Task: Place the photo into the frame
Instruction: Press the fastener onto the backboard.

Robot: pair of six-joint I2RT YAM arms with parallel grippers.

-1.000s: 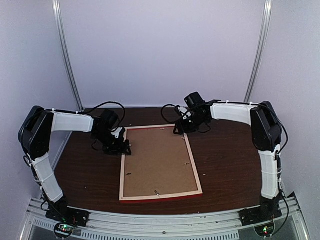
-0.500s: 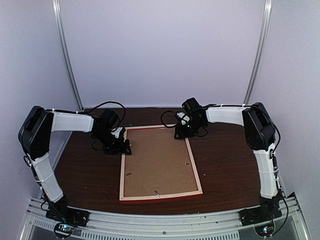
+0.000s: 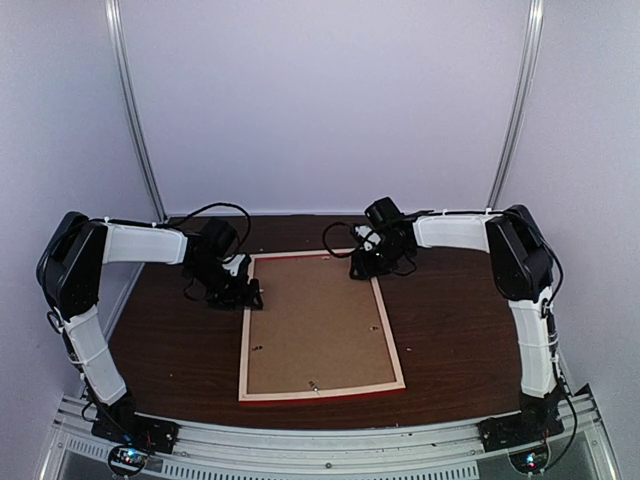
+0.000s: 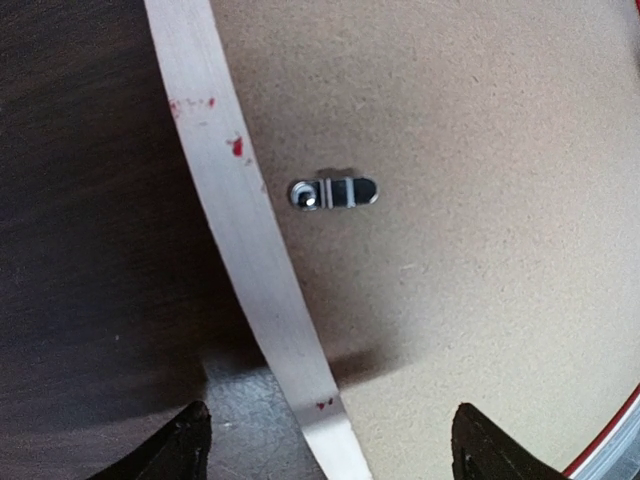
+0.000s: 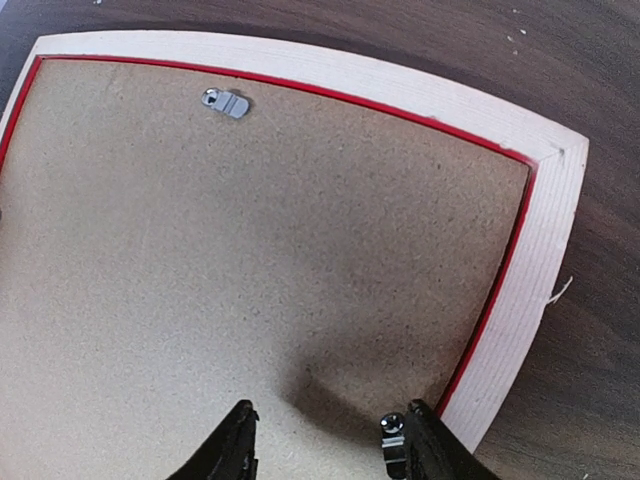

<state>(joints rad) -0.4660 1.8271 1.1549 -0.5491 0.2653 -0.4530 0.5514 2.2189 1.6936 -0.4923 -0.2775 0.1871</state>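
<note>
Lying back-up: the frame (image 3: 243,345) is flat on the middle of the tabletop (image 3: 460,330), pale wood rails up, with the brown backing board (image 3: 318,325) seated inside it.
Left end effector (image 4: 330,445): I see it spread wide above the frame's left rail. One finger is over the tabletop and the other over the board, gripping nothing.
Right end effector (image 5: 325,445): fingers parted over the board by the far right corner, empty.
Hardware: a turn clip (image 4: 333,192) sits beside the left rail; a second turn clip (image 5: 225,102) sits just inside another rail.
</note>
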